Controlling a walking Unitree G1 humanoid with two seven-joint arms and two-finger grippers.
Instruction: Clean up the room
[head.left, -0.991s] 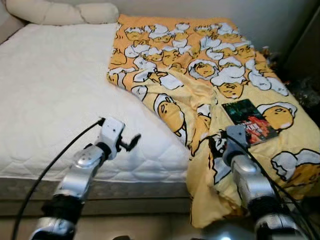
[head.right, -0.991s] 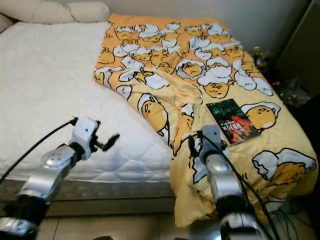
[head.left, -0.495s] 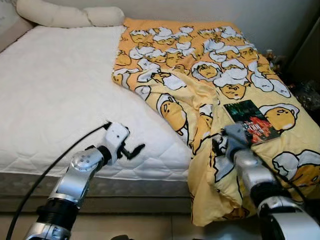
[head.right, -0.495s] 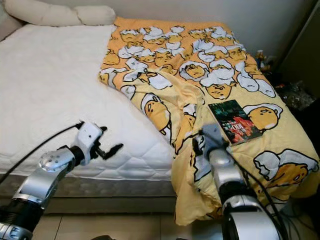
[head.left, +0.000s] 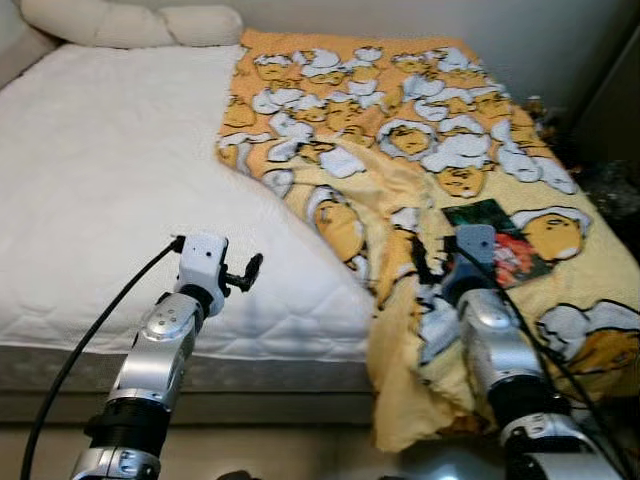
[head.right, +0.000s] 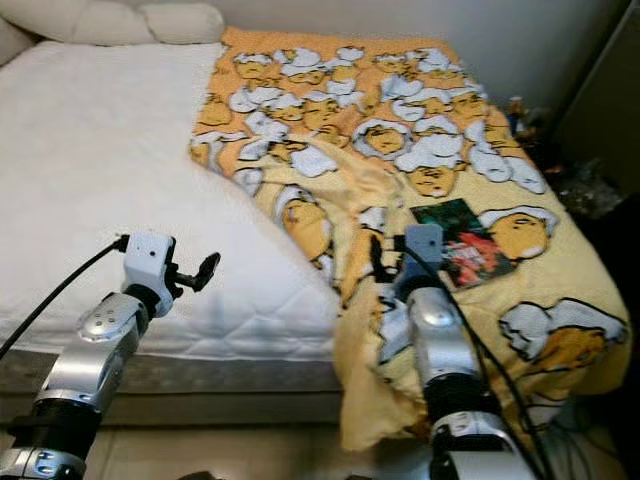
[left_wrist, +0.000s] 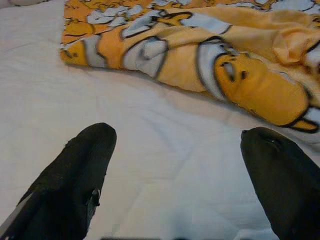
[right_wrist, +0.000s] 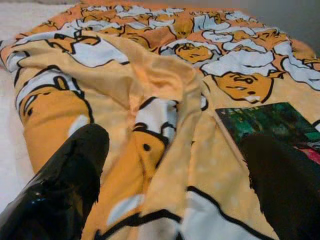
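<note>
From the left eye view, a white quilted mattress with a stitched wavy pattern fills the left half of the bed, with long cream pillows at its head; a soft yellow-orange blanket printed with cartoon egg figures covers the right half, bunched into folds along its inner edge and draping over the foot of the bed. A flat, glossy book with a dark green and red cover lies on the blanket near the right side. The left gripper hovers over the mattress close to its front edge, and the right gripper sits over the blanket's rumpled folds, just beside the book. The right eye view gives the same layout, with dark clutter on the floor past the bed's right side. In the left wrist view, the two black fingers stand wide apart above bare quilted mattress, the blanket's folded edge beyond them. In the right wrist view, the shiny black fingers are likewise spread apart, holding nothing, over a ridge of creased blanket, with the book near one fingertip.
</note>
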